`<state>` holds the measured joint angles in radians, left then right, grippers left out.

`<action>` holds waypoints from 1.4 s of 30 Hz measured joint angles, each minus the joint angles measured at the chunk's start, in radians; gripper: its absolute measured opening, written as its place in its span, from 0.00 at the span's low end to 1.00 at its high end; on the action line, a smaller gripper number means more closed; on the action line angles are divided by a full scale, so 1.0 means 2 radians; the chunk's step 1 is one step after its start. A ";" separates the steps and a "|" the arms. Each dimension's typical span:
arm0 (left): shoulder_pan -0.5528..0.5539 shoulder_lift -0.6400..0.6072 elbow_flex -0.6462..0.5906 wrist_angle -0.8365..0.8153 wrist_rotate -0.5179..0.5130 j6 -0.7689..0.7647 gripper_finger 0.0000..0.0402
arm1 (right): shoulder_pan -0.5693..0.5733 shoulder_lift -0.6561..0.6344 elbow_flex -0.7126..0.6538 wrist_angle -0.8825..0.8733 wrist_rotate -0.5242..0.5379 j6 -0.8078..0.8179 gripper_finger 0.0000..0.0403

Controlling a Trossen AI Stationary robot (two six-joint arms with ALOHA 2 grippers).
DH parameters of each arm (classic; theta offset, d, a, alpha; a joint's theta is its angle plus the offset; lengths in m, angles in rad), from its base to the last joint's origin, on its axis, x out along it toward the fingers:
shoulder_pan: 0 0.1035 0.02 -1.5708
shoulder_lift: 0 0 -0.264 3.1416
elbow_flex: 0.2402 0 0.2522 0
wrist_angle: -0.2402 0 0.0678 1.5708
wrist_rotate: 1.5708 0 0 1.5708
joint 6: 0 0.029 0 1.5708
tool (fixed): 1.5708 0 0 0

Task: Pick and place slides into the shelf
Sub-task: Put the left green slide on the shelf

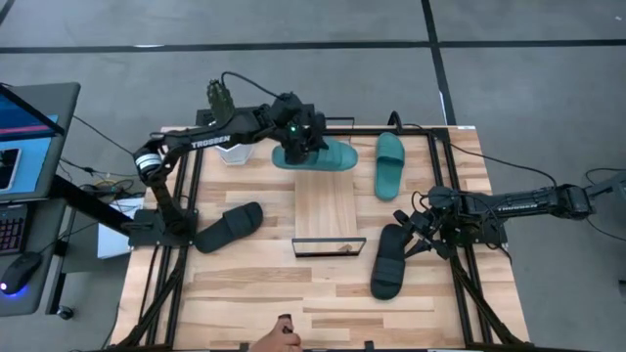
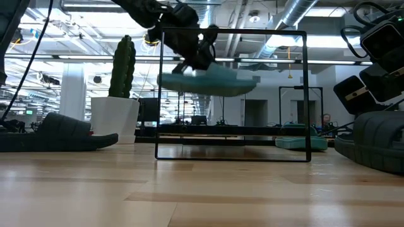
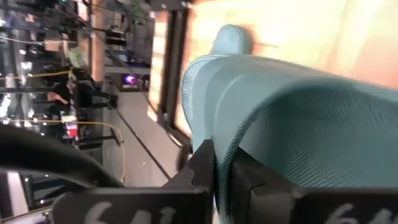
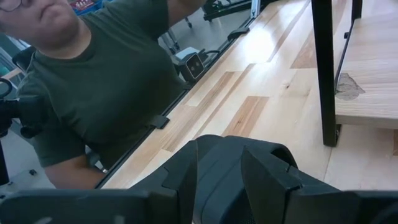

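My left gripper [image 1: 298,137] is shut on a teal slide [image 1: 315,154], [image 2: 208,82] in the air over the far end of the shelf [image 1: 326,207], a light-wood plank inside a black wire frame [image 2: 307,94]. A second teal slide [image 1: 389,164] lies sole-down on the table right of the shelf. One black slide [image 1: 228,227] lies at the left. Another black slide [image 1: 389,262] lies at the right, its far end under my right gripper [image 4: 224,177]. That gripper's fingers stand apart, and I cannot tell whether they touch the slide. My left gripper pinches a thin teal edge [image 3: 219,155] of the slide's arched upper part between its two fingers [image 3: 198,177]. It comes from above, slanting down. The slide hangs about level below the fingers, lengthwise across the shelf's line and clear of the table.
A person in a dark green shirt [image 4: 93,81] stands at the table's near edge, one hand [image 1: 279,337] over it. A white pot with a cactus sits far left of the held slide. A laptop [image 1: 24,147] stands off the table's left. Black rails [image 1: 186,196] run along both table sides.
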<state>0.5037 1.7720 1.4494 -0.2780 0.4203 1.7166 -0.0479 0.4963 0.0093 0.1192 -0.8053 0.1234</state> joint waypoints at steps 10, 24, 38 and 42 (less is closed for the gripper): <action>0.004 0.024 -0.009 0.041 0.001 0.020 0.00 | 0.000 0.000 0.000 0.000 0.000 0.000 0.28; 0.013 0.040 -0.009 0.057 -0.004 0.032 0.00 | 0.000 0.000 0.000 -0.005 0.002 0.000 0.28; 0.024 0.040 -0.009 0.082 0.010 0.034 0.00 | 0.000 0.000 0.000 -0.005 0.002 0.000 0.28; 0.024 0.040 -0.009 0.083 0.020 0.034 0.00 | 0.000 0.000 0.000 -0.005 0.002 0.000 0.28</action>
<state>0.5518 1.8515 1.4322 -0.1119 0.4602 1.7847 -0.0476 0.4965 0.0096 0.1091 -0.8021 0.1230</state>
